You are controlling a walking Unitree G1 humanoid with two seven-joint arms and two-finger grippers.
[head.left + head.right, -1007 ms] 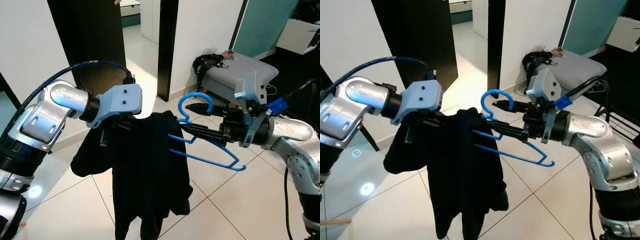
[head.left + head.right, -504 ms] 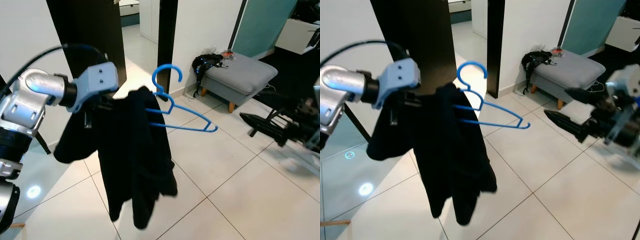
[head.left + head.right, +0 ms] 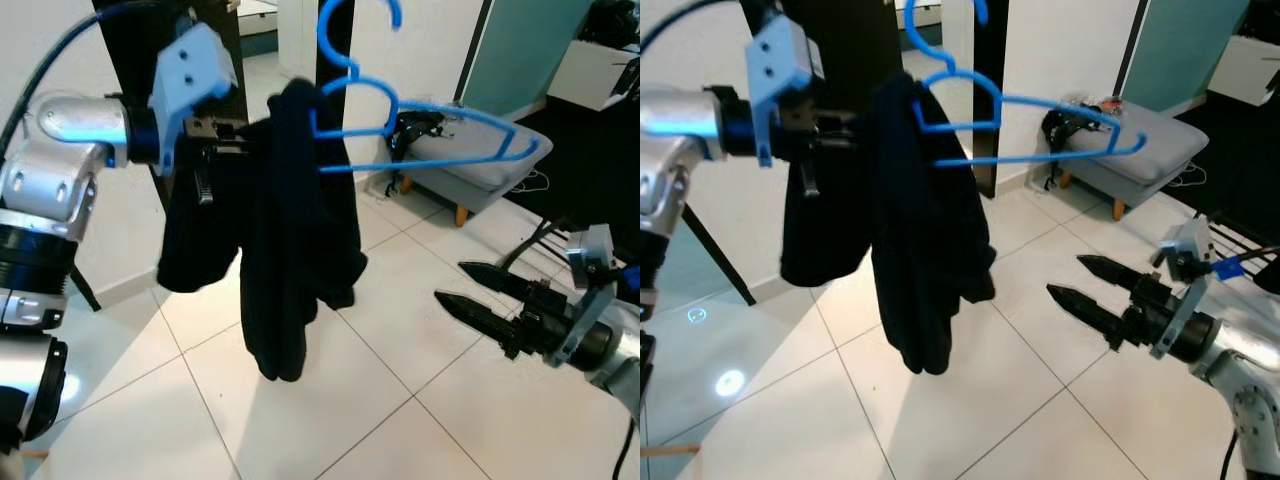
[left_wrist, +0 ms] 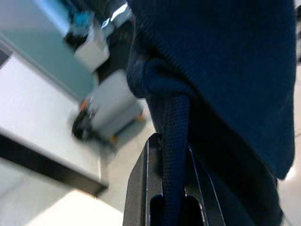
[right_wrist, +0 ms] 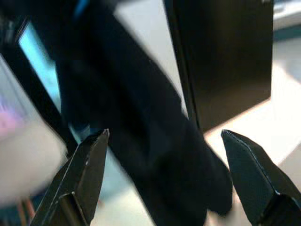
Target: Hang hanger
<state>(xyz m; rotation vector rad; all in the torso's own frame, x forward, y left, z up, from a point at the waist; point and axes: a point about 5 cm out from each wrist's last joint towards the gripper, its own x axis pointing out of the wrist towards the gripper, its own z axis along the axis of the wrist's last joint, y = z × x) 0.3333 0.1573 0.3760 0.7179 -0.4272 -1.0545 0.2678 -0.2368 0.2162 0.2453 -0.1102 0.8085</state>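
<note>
Hanger: the blue hanger [image 3: 430,125] is raised high at the upper middle of the head views, its hook [image 3: 355,25] reaching the top edge and its long arm pointing right, over the far grey ottoman [image 3: 500,165].
Garment: a dark garment [image 3: 295,230] is bunched on the hanger's left end and hangs down in a loose clump well above the tiled floor [image 3: 400,400].
Left gripper: the left gripper [image 3: 225,140] is clamped on a fold of the garment beside the hanger; its wrist view shows dark knit pinched between the black fingers [image 4: 146,188].
Right gripper: the right gripper [image 3: 478,298] is low at the near right, fingers spread wide and holding nothing, well apart from the hanger.
Done: only the hanger's left end is in the garment and the load is carried by the left arm alone.
Left to do: no rail or hook to hang it on can be made out here, so the hanging itself is not yet done; I judge the task at a carrying stage.
Change from half a second ago: the left arm has lifted the hanger and garment higher and more to the right, and the hanger's arm now lies nearly level; the right gripper, then blurred at the right edge, now sits lower and sharper, though part of this shift may be the head camera moving.
</note>
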